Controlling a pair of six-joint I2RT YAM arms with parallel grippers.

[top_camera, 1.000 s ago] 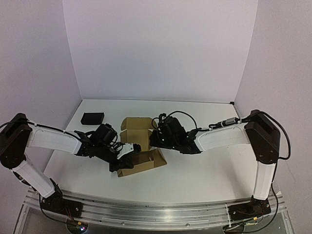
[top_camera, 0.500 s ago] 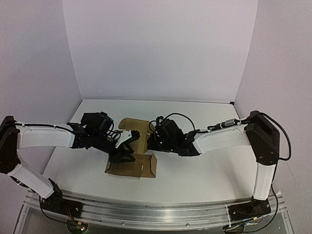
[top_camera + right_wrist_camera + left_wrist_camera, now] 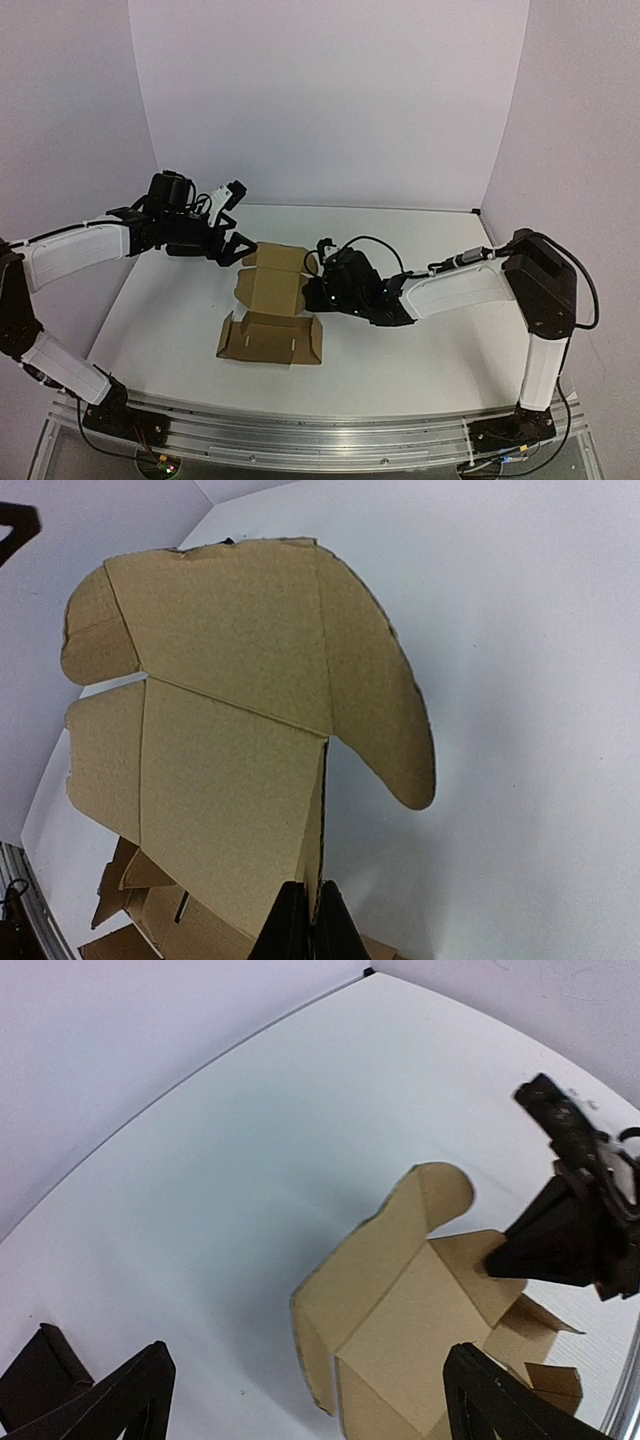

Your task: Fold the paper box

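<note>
The paper box [image 3: 270,305] is a brown cardboard sheet, partly folded, lying in the middle of the table. Its near part lies low with short side walls up, and its rounded flaps [image 3: 385,700] point to the back. My right gripper [image 3: 318,290] is shut on the thin edge of an upright side panel [image 3: 315,850]; in the right wrist view its fingertips [image 3: 308,925] pinch that edge. My left gripper [image 3: 232,220] hangs open above the table, behind and left of the box [image 3: 420,1310] and touching nothing. Its fingers [image 3: 110,1400] stand wide apart.
A small black object [image 3: 38,1370] lies on the table by the left gripper; the left arm hides it in the top view. White walls close the table at the back and sides. The arm bases and a metal rail [image 3: 320,440] run along the near edge.
My left gripper has opened, let go of the box's near part and risen to the back left. The box's near part has dropped flatter onto the table. The right gripper has kept its grip.
</note>
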